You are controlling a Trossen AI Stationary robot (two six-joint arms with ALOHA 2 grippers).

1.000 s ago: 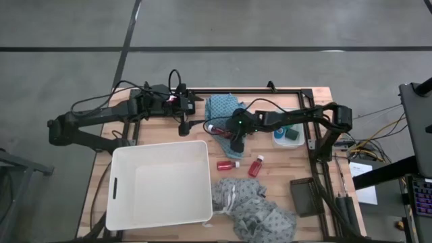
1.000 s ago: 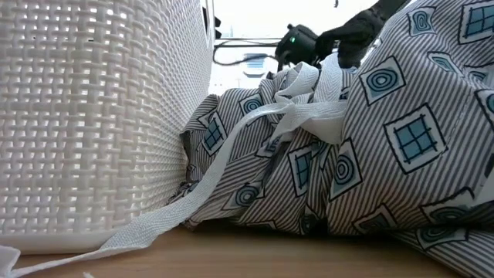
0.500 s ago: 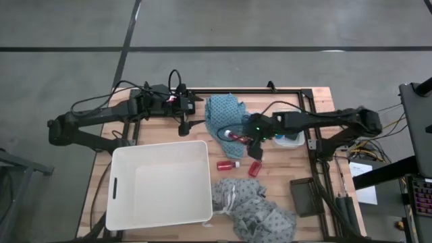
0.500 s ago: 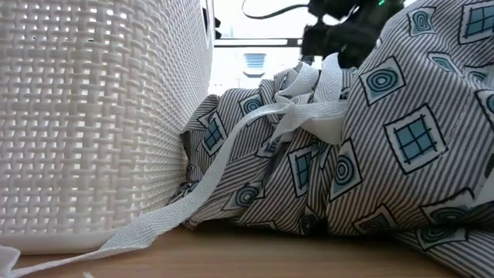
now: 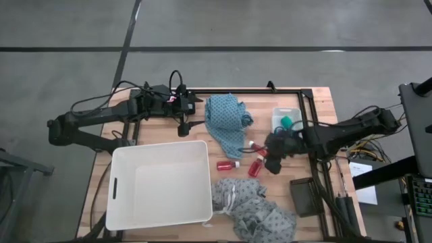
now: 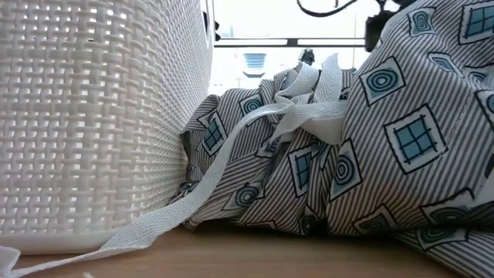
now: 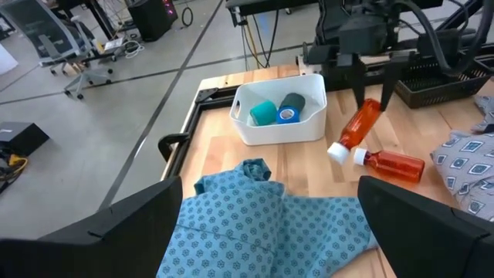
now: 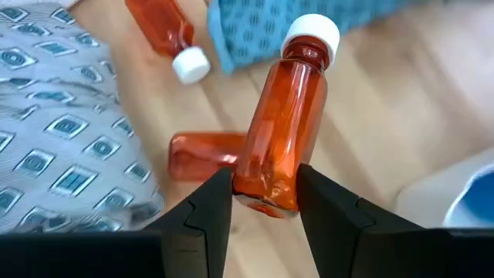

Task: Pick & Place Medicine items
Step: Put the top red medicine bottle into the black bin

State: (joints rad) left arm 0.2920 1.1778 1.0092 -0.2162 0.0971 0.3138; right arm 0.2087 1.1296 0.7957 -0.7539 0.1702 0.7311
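This is a robotics lab or test workshop rather than a home. A small butcher-block wooden table [image 5: 317, 94] edged with a black metal frame [image 5: 236, 91] stands alone on a wide grey polished concrete floor [image 5: 270, 27] crossed by dark lines. Two dark jointed robot arms, the left arm [image 5: 108, 116] and the right arm [image 5: 344, 129], are mounted at the table's sides, with loose black cables [image 5: 177, 77] running over it. The left wrist view looks across the floor to wheeled office chairs [image 7: 58, 38] and a dark equipment stand [image 7: 150, 15]. Beside the table, a keyboard corner [image 5: 422, 196] and bundled coloured wires [image 5: 368, 145] lie at a workstation.
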